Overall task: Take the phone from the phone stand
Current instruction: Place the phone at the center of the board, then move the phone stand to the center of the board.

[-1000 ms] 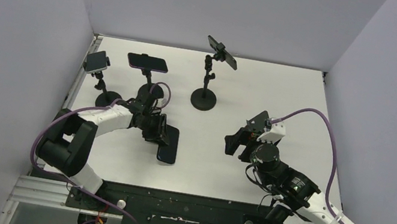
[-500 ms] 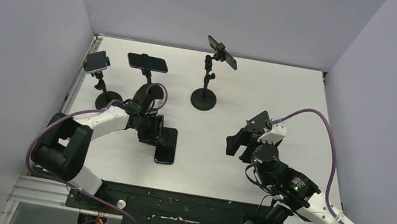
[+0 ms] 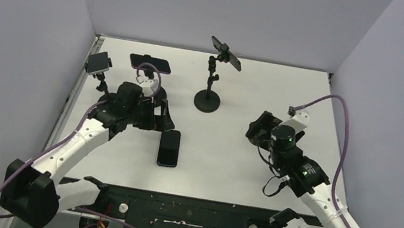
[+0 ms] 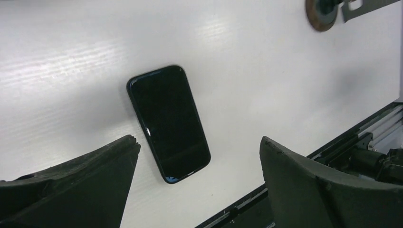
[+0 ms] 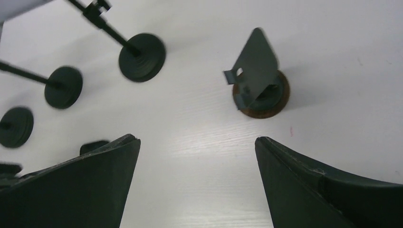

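A black phone [image 3: 169, 147] lies flat, screen up, on the white table [image 3: 223, 155], and in the left wrist view this phone [image 4: 168, 123] shows whole and untouched. My left gripper [image 3: 156, 121] hangs above and just behind it, open, with nothing between its fingers [image 4: 95, 185]. The empty phone stand [image 5: 259, 71], a dark angled plate on a round brown base, stands ahead of my right gripper [image 5: 197, 140], which is open and empty. The stand's base [image 4: 321, 9] peeks in at the top right of the left wrist view.
Three other stands hold phones at the back: one far left [image 3: 98, 64], one beside it [image 3: 150, 63], one centre [image 3: 226, 53] on a round base [image 3: 208, 101]. Grey walls close the sides and back. A black rail [image 3: 183, 213] runs along the near edge.
My left gripper has opened, let go of the phone and lifted back from it; the phone now rests flat on the table. The right gripper has shifted slightly right.
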Robot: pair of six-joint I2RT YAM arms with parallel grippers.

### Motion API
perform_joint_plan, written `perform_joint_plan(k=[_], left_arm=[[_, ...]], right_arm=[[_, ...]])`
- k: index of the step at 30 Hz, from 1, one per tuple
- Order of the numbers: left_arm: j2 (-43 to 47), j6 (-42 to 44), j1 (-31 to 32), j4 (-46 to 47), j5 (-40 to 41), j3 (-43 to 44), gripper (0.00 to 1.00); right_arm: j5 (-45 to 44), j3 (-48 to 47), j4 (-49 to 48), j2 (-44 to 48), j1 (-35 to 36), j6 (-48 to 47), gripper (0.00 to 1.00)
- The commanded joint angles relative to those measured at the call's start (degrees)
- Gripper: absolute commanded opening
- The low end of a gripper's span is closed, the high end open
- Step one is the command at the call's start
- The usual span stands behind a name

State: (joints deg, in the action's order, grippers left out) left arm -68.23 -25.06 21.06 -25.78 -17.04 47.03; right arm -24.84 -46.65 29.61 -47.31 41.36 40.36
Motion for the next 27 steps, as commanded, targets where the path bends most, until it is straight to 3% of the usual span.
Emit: perform_joint_plan(k=[1,4,8,12,15,19,22,27], left_arm=[[7.4,0.9,0.2,8.4,4.3,-1.4,0.97],[11.0,1.0,0.2,12.1,6.0,-3.3,0.97],[14.9,0.4,1.1,15.3,7.5,-6.6,0.97],[18.7,-0.8,3.3,17.8,11.1,-9.8,0.97],[20.9,0.7,5.0,18.3,13.3,-10.7,0.97],[21.0,1.7,5.8,18.6,12.8,-10.7,0.97],[21.0,1.8,6.0,18.7,12.4,-10.6,0.97],[20.9,2.1,6.5,19.5,11.9,-10.6,0.97]], right_arm=[[11.4,3.1,-5.1,1.3,-17.0,-0.9,0.96],[21.6,7.6,-10.7,1.0,-28.7,0.7,0.93],[27.9,13.2,-20.2,-1.0,-35.8,2.3,0.83],[30.1,14.6,-27.8,-5.2,-36.7,2.5,0.72],[30.8,13.9,-31.6,-9.5,-36.8,1.7,0.7],[31.5,13.1,-34.0,-14.8,-37.2,0.4,0.63],[32.3,13.1,-35.7,-17.7,-37.4,-0.1,0.52],[33.5,14.3,-39.4,-19.1,-37.6,-0.4,0.41]])
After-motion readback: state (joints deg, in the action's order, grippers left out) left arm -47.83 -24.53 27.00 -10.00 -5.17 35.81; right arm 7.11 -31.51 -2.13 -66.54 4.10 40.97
